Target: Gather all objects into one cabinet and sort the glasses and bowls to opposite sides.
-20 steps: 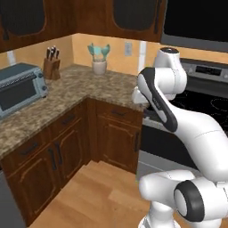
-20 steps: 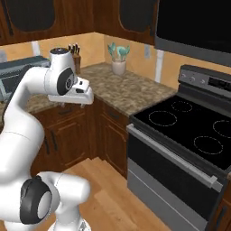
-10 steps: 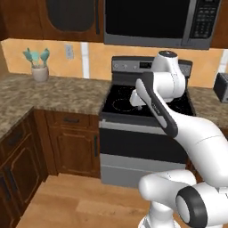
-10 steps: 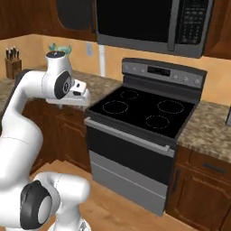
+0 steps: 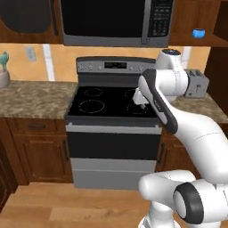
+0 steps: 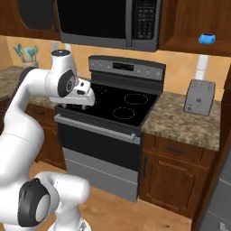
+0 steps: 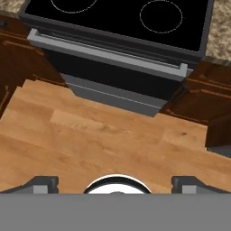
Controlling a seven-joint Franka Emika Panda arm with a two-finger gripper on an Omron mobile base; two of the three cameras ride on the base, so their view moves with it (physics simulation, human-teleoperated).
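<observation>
- Hand view: my gripper (image 7: 115, 182) points down at the wood floor (image 7: 99, 140) before the black stove (image 7: 122, 27), fingers spread wide with nothing between them.
- From the left base camera I see one bright-blue cup (image 5: 198, 33) on the open cabinet shelf (image 5: 196, 41), right of the microwave (image 5: 113, 20).
- A silver toaster (image 6: 197, 97) stands on the granite counter (image 6: 180, 119) below that cup.

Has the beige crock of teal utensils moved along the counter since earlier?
No. The camera swung; the crock still stands left of the white wall outlet.
</observation>
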